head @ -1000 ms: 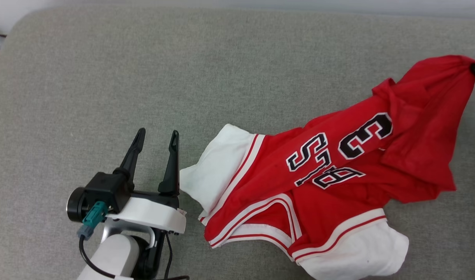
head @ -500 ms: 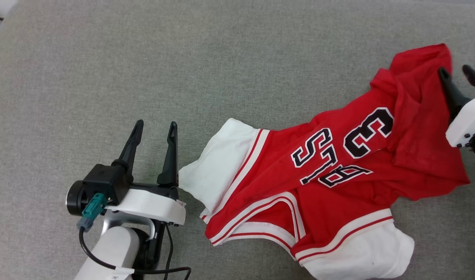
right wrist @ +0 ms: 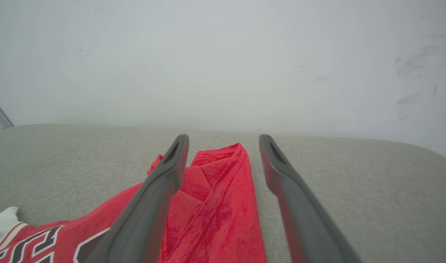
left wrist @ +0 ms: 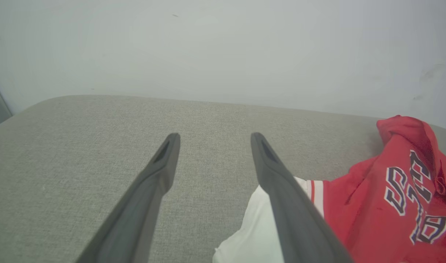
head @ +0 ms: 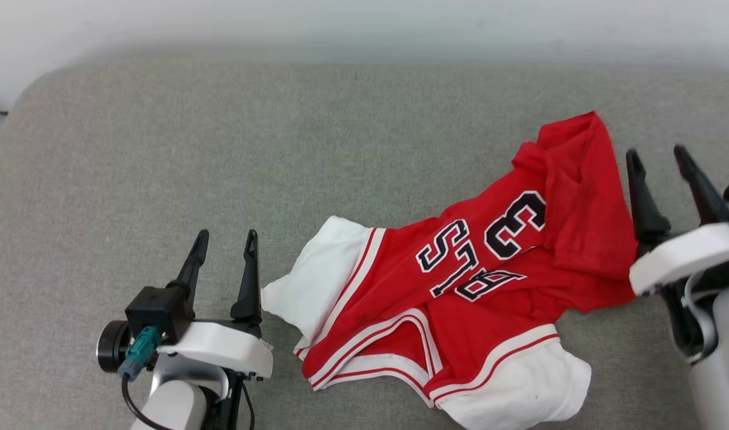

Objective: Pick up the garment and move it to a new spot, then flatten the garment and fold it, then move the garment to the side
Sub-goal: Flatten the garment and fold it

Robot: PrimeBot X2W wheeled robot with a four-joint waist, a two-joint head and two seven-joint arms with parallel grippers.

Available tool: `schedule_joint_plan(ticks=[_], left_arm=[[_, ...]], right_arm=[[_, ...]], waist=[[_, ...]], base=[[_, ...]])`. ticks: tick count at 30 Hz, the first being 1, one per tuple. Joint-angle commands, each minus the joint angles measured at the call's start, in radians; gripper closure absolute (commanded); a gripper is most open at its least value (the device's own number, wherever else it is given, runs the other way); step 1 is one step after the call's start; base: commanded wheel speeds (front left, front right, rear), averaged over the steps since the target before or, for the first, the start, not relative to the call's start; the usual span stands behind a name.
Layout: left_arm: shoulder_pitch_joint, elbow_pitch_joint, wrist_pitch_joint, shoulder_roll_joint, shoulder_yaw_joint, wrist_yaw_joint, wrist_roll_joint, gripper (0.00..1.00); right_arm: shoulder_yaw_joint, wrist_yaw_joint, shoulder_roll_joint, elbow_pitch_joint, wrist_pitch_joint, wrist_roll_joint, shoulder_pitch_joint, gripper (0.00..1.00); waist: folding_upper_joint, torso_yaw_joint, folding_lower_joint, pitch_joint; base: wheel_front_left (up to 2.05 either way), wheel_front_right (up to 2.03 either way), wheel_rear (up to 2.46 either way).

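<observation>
The grey cushion (head: 161,149) carries the shirt (head: 489,280) on its right half, crumpled, lettering up. We judge it light, limp and slick, likely to sag and bunch, so we would pinch its corners. The left gripper (head: 227,236), over the cushion's near left, stands spread and empty. The right gripper (head: 655,152), near the cushion's right edge, does likewise.

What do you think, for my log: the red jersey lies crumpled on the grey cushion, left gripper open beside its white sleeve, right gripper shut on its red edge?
One thing is wrong: the right gripper is open beside the red edge of the jersey, as the head view shows. The rest holds.
</observation>
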Motion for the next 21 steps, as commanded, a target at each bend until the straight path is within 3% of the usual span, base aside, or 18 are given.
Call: schedule_joint_plan(ticks=[1, 13, 21], left_arm=[[0.02, 0.007, -0.002, -0.004, 0.005, -0.004, 0.005, 0.0], [0.12, 0.018, -0.002, 0.005, 0.019, 0.009, 0.006, 0.0], [0.142, 0.01, 0.003, 0.016, 0.017, 0.016, 0.001, 0.0]], right_arm=[[-0.011, -0.001, 0.023, -0.033, -0.003, -0.008, 0.062, 0.0], [-0.058, -0.001, 0.132, -0.34, 0.124, -0.051, 0.424, 0.0], [-0.068, -0.001, 0.155, -0.498, 0.389, -0.026, 0.623, 0.0]], waist=[[0.0, -0.018, 0.0, -0.053], [0.0, -0.051, 0.0, -0.173], [0.0, -0.061, 0.0, -0.194]], base=[[0.0, 0.0, 0.0], [0.0, 0.0, 0.0], [0.0, 0.0, 0.0]])
